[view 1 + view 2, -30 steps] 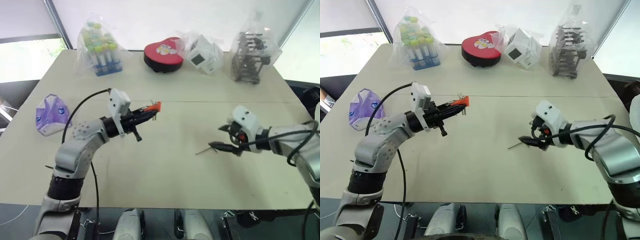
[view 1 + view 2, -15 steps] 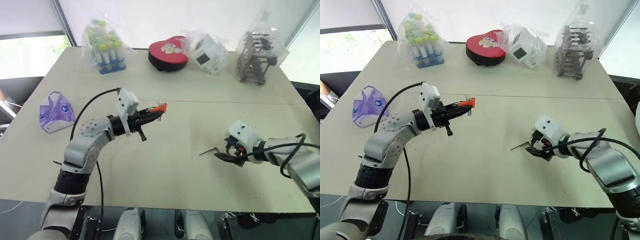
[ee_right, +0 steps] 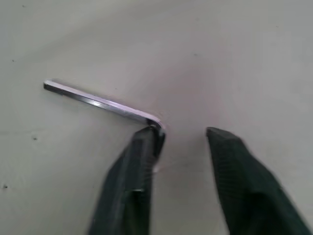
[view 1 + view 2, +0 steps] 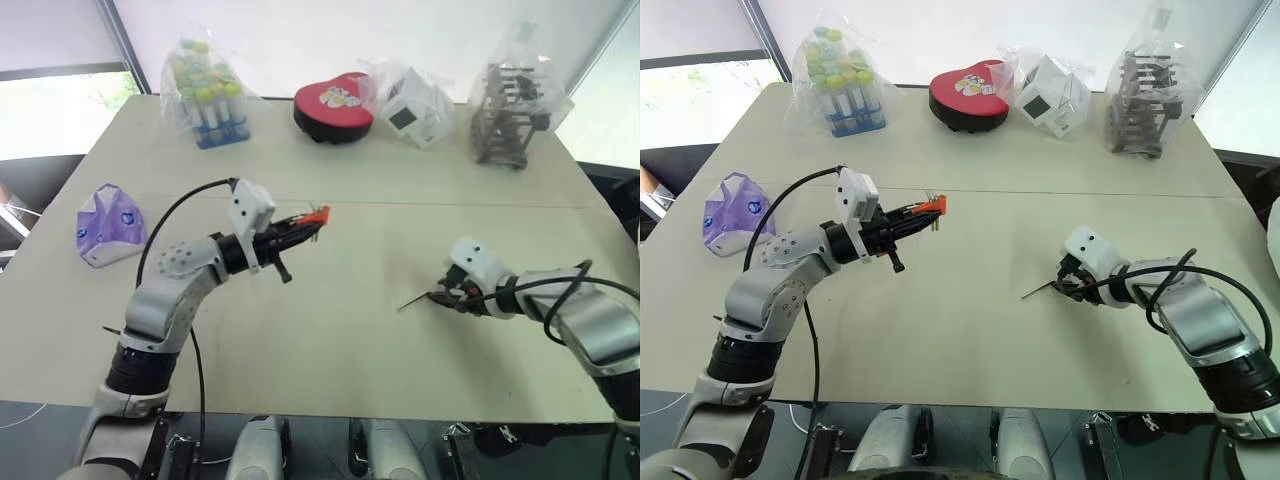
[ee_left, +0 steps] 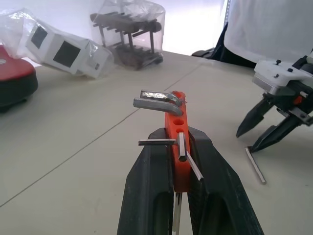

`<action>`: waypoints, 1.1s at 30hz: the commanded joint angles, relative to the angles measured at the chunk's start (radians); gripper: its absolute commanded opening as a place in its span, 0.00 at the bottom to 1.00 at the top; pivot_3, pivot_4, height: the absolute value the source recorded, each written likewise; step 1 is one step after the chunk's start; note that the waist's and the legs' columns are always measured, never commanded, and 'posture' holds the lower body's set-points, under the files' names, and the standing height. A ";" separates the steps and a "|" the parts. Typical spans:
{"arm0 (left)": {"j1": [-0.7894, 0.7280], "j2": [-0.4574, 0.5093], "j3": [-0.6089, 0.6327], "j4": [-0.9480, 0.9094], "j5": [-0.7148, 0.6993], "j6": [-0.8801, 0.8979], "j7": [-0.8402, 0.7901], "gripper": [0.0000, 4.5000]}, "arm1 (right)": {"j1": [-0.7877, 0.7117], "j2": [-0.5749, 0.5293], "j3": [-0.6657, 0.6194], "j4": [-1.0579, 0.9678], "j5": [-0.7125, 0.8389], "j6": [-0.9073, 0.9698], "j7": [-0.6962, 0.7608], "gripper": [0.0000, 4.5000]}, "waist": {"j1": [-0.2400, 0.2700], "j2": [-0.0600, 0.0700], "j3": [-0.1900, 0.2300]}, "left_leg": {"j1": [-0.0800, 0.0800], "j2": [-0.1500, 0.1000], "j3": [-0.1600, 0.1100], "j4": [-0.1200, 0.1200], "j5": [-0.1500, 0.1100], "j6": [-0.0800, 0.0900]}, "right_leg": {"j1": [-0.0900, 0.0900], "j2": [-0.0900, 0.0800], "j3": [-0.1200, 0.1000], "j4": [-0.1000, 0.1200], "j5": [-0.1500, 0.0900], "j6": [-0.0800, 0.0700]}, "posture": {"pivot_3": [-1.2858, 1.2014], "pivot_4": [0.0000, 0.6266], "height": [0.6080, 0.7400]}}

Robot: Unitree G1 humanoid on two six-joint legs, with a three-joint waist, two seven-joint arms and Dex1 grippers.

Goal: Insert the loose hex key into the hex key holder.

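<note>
The hex key holder [image 4: 316, 214], a small orange-red block with thin metal keys sticking out, is held above the table's middle by my left gripper [image 4: 298, 223], which is shut on it [image 5: 176, 147]. The loose hex key [image 4: 412, 300], a thin grey L-shaped rod, lies flat on the table at the right. My right gripper [image 4: 445, 297] is down at the table by the key's bent end. In the right wrist view its fingers [image 3: 142, 152] stand apart, one tip touching the bend of the key [image 3: 98, 102], the other clear of it.
Along the table's far edge stand a bag of capped tubes [image 4: 208, 95], a red heart-shaped box [image 4: 333, 108], a bagged white cube [image 4: 415, 100] and a bagged dark rack [image 4: 510, 110]. A purple packet [image 4: 108, 225] lies at the left.
My right gripper has sunk to the table at the key's bent end and its fingers have drawn closer together. The left gripper with the holder has kept still.
</note>
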 commanded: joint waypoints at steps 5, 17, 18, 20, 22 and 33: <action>0.002 0.009 0.033 -0.038 0.007 -0.033 0.014 0.00 | -0.020 0.009 0.036 0.028 -0.054 -0.042 0.004 0.01 | 0.000 -0.002 -0.001 | 0.001 0.000 0.000 0.000 0.000 0.000 | 0.001 0.000 0.000 0.000 0.000 0.000 | 0.52 0.24 1.00; -0.072 0.011 0.005 0.031 -0.053 0.027 -0.093 0.00 | -0.314 0.082 0.002 0.262 -0.509 -1.216 -0.316 0.01 | 0.001 0.001 0.000 | -0.001 0.000 0.001 0.000 0.000 -0.001 | -0.001 0.001 0.000 0.001 0.000 0.001 | 0.52 0.24 1.00; -0.076 0.020 -0.004 0.038 -0.054 0.032 -0.117 0.00 | -0.348 0.079 0.003 0.294 -0.551 -1.278 -0.349 0.01 | 0.001 0.001 0.000 | -0.001 0.000 0.001 0.000 0.000 -0.001 | -0.001 0.001 0.000 0.001 0.000 0.001 | 0.52 0.24 1.00; -0.087 0.032 -0.014 0.057 -0.049 0.032 -0.152 0.00 | -0.407 0.081 0.004 0.351 -0.610 -1.371 -0.395 0.01 | -0.001 0.001 0.000 | -0.001 0.000 0.002 0.000 0.001 -0.001 | -0.001 0.000 0.000 0.000 0.000 0.002 | 0.52 0.24 1.00; -0.109 0.032 -0.015 0.081 -0.050 0.032 -0.177 0.00 | -0.467 0.084 -0.002 0.389 -0.661 -1.461 -0.447 0.01 | -0.001 0.001 0.001 | -0.001 0.000 0.002 0.000 0.002 -0.003 | -0.002 0.000 0.000 0.000 0.000 0.002 | 0.52 0.24 1.00; -0.187 0.012 0.000 0.167 -0.031 0.006 -0.210 0.00 | -0.481 0.128 -0.005 0.396 -0.649 -1.592 -0.449 0.01 | -0.004 0.001 0.001 | -0.001 0.000 0.002 0.000 0.002 -0.004 | -0.002 0.000 0.000 0.001 0.001 0.002 | 0.52 0.24 1.00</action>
